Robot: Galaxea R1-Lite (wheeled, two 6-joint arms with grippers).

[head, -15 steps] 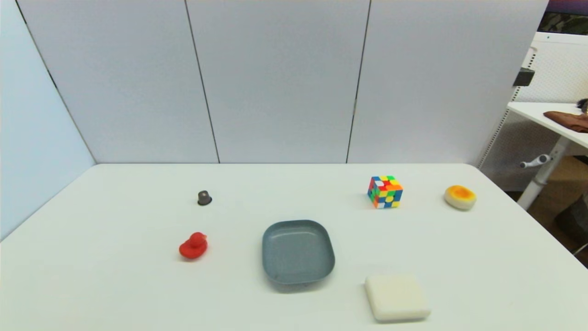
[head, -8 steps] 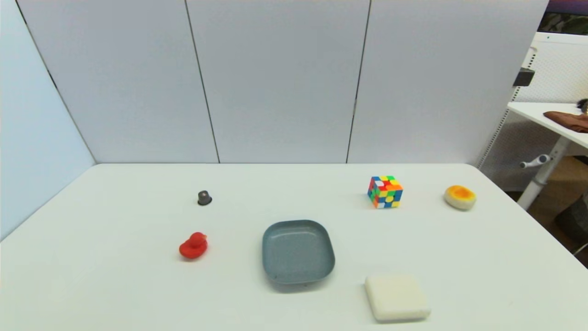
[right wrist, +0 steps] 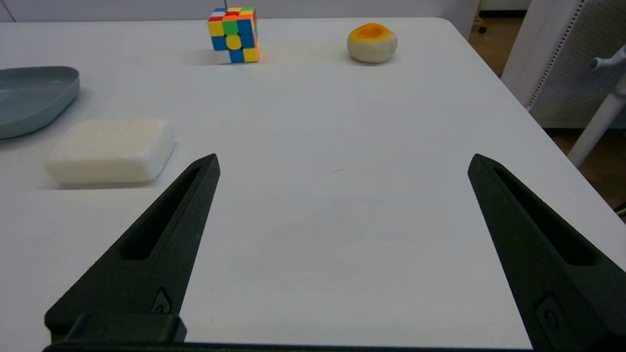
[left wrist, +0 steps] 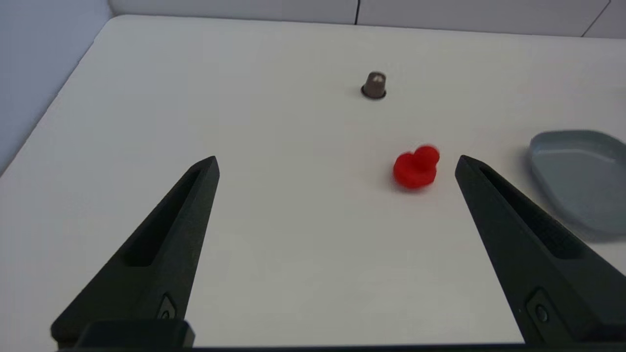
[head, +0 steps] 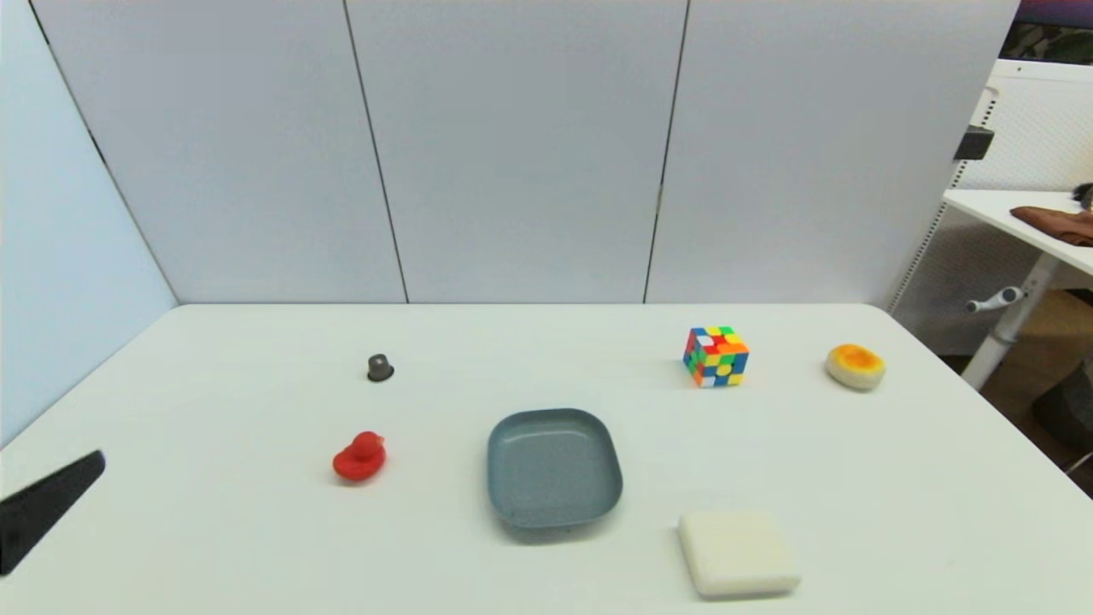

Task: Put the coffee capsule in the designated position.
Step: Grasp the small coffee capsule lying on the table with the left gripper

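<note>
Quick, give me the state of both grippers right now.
Left gripper: open, holding nothing, over the table's near left, short of the red duck and coffee capsule.
Right gripper: open, holding nothing, over bare table.

One capsule (head: 380, 367), duck (head: 359, 457), plate (head: 554, 512), cube (head: 716, 356), sponge (head: 738, 553), bun (head: 855, 366).

White wall panels (head: 512, 145), side desk (head: 1016, 213).
</note>
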